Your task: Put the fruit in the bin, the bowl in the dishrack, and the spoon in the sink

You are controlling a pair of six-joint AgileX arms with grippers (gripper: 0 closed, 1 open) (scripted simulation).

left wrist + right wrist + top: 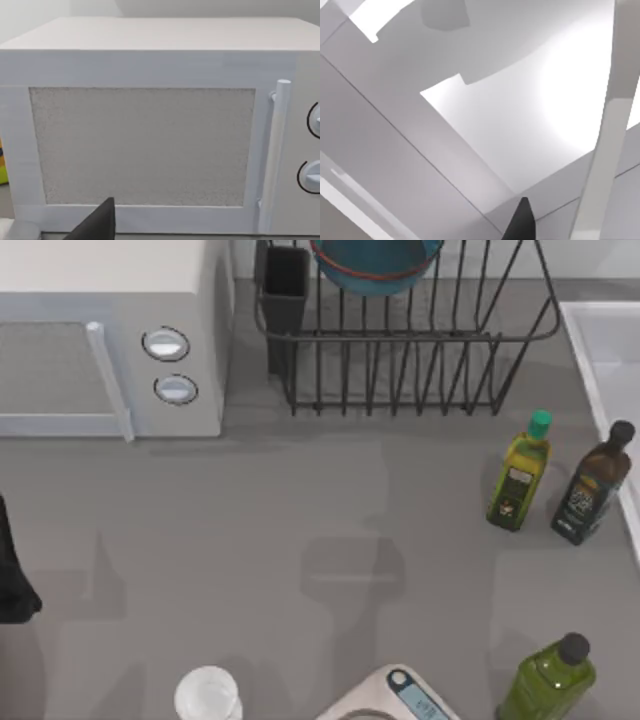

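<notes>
While the grey table [250,530] takes up most of the top view, a white microwave [110,330] stands at its back left corner, door shut, with a vertical handle and two round knobs on its front. Next to it, at the back middle, is the dishrack [400,360], a black wire frame with upright bars and a dark utensil cup [285,290] at its left corner. The bowl [375,262] already sits in the rack, blue with a thin reddish rim, cut off by the top edge of the view. At the right edge lies the sink [610,350], a pale basin with a raised rim.

My left arm is a dark shape at the table's far left edge [12,570]; its wrist view faces the microwave door [145,145] closely, and one dark fingertip [97,222] shows, so whether that tool is wide or narrow I cannot tell. In the right wrist view one dark fingertip [520,220] shows above pale basin walls [520,100]; that tool's state I cannot tell either.

Three oil bottles stand on the right: a pale green one [545,680] in front, a dark one [592,485] and a yellow-green one [520,472] just beside the sink. A kitchen scale [395,702] and a white cup [207,695] sit at the front edge.
</notes>
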